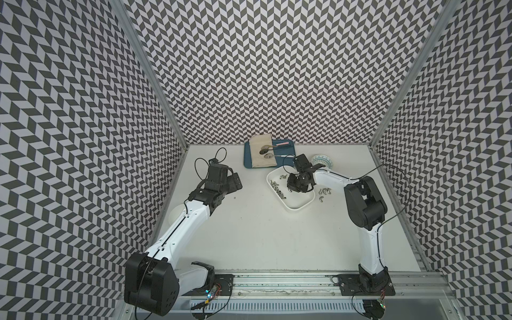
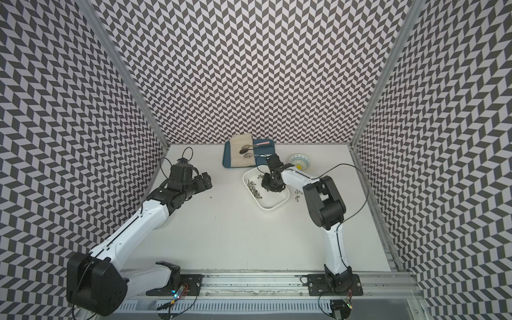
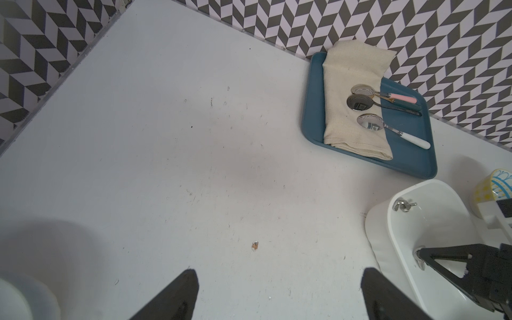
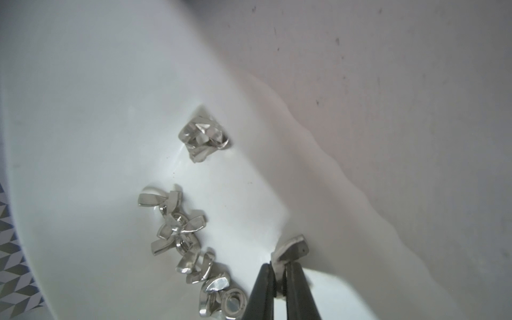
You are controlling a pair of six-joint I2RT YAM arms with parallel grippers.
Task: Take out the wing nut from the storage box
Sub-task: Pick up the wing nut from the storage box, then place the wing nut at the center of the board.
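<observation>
wing nut (image 4: 289, 250) pinched in right fingers (image 4: 261, 291) by storage box (image 4: 97, 97) wall; table (image 4: 401, 83) beyond.

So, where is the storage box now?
In a top view, the storage box lies on the table's right half, just in front of the blue tray.

No text, label, brand, number or sign can be read on anything in view.
</observation>
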